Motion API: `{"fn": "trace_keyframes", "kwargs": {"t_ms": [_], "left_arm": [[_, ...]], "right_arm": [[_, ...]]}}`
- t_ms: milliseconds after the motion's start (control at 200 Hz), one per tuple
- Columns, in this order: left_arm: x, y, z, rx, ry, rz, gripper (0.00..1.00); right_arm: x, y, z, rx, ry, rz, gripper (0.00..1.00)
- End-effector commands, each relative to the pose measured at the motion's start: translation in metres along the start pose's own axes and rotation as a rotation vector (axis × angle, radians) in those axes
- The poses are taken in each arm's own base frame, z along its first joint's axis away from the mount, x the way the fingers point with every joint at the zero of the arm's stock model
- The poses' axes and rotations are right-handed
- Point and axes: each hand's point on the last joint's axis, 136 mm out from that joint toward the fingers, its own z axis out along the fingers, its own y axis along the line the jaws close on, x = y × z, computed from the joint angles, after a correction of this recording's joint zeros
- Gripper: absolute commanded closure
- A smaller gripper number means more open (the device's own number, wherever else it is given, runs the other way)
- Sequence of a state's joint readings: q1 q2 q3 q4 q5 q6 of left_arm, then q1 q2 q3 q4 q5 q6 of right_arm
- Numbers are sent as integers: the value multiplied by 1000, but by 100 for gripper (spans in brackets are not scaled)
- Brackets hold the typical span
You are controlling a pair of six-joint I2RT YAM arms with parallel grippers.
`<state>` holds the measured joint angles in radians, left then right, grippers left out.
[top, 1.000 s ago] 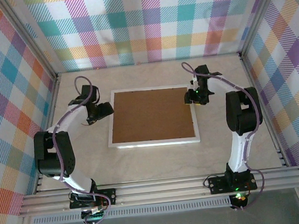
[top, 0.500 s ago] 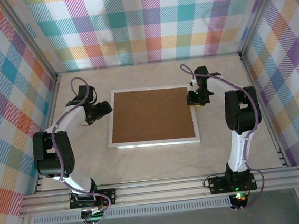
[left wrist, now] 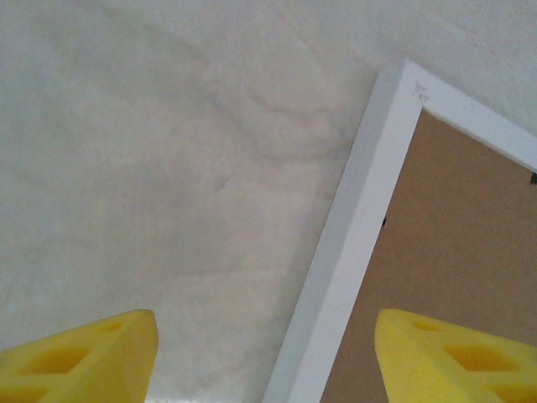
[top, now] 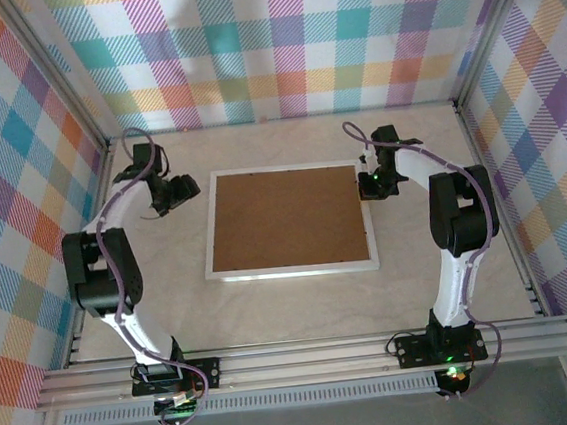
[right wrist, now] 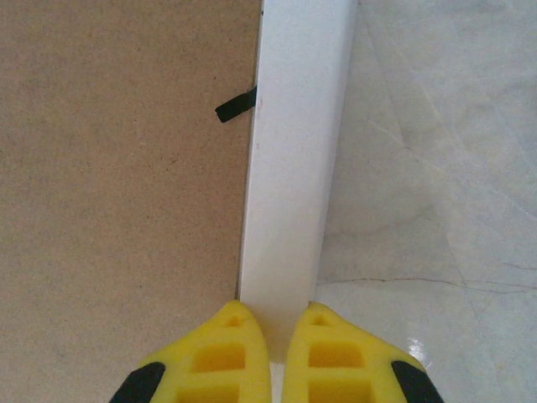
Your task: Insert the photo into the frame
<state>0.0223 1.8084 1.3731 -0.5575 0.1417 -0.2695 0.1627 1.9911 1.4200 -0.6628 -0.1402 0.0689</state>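
The frame [top: 291,270] lies face down mid-table, long axis left to right, backing board [top: 286,217] seated in it; the photo is perhaps beneath; my right gripper [right wrist: 278,312] is closed on the right rail, the nearer; my left gripper [top: 187,190], parted and empty, stands just off the far-left corner.

No legible text, labels, brands, numbers or signs on any visible surface.

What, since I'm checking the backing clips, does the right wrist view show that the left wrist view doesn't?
Right wrist: a black tab at the frame's inner edge, and the right gripper shut. Left wrist: the frame's corner, and the left gripper open astride its edge. Both: white frame, brown backing board, table.
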Motion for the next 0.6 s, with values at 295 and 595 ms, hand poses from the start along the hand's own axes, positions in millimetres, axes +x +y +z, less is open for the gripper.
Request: {"fn": "trace_keyframes", "kwargs": {"t_ms": [295,595], "left_arm": [[3,-15,43,46,211,117,28],[12,-19,63,-15,245,154,28]], "right_arm": [[23,5,17,-12,102,-51,96],[23,3,18,-1,107,-49,96]]}}
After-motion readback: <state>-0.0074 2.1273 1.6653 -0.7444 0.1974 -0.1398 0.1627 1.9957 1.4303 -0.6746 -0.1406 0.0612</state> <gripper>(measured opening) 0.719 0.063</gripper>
